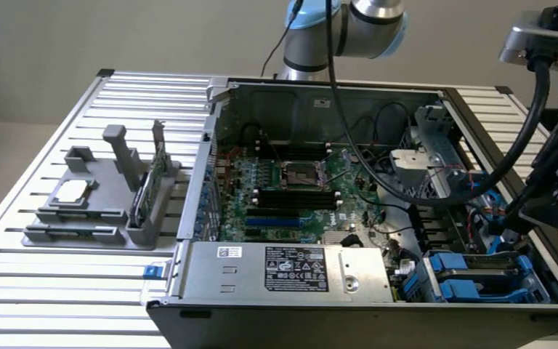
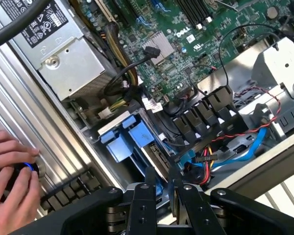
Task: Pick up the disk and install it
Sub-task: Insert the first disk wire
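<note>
Now your hand (image 2: 161,185) is clenched on the disk (image 2: 157,156) at lower middle, standing partway inside the computer case (image 1: 259,320); seating looks unfinished.

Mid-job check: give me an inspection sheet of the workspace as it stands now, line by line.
Surface: slatted metal table, with the open computer case lying on it.
Job's things: the disk, edge-on in its blue carrier, over the blue drive bay.
Clutter: grey holder with a square chip and a green card, at the exterior view's left.
Grippers: gripper shut on the disk, up around the case's top rim.
Cables: black cable hanging across the case; red, black and blue leads beside the bay.
Surroundings: a person's hand on a round black device on the table beside the case.
</note>
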`<state>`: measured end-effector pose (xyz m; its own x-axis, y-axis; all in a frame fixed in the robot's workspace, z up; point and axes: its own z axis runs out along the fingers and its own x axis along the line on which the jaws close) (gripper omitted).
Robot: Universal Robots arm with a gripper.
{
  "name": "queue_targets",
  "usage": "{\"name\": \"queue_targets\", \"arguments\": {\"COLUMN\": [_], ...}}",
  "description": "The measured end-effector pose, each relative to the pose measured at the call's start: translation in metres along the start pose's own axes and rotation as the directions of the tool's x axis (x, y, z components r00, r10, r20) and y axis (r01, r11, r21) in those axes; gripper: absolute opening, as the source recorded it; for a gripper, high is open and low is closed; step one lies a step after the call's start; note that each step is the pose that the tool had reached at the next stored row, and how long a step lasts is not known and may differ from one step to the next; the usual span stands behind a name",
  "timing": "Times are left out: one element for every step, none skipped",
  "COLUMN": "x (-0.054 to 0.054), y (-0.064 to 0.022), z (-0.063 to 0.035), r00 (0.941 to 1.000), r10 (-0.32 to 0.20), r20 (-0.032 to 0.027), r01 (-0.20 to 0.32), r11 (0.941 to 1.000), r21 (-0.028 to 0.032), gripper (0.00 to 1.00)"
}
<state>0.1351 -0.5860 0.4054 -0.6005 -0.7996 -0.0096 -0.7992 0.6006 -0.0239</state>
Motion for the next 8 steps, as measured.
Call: {"name": "queue_targets", "arguments": {"x": [0.0000,0.0000,0.0000,0.0000,0.0001,0.0001,0.0000,0.0000], "y": [0.0000,0.0000,0.0000,0.0000,0.0000,0.0000,0.0000,0.0000], "z": [0.0000,0.0000,0.0000,0.0000,0.0000,0.0000,0.0000,0.0000], "r00": [0.9999,0.9994,0.9987,0.9978,0.9965,0.9949,0.9930,0.9909], "r10": [0.017,0.034,0.050,0.067,0.083,0.101,0.118,0.134], "r20": [-0.0004,-0.0009,-0.0013,-0.0016,-0.0021,-0.0024,-0.0028,-0.0032], "r01": [-0.017,-0.034,-0.050,-0.067,-0.083,-0.101,-0.118,-0.134], "r11": [0.9999,0.9994,0.9987,0.9978,0.9965,0.9949,0.9930,0.9909], "r21": [0.0002,0.0003,0.0005,0.0007,0.0009,0.0011,0.0013,0.0015], "gripper": [0.25,0.25,0.25,0.25,0.25,0.25,0.25,0.25]}}
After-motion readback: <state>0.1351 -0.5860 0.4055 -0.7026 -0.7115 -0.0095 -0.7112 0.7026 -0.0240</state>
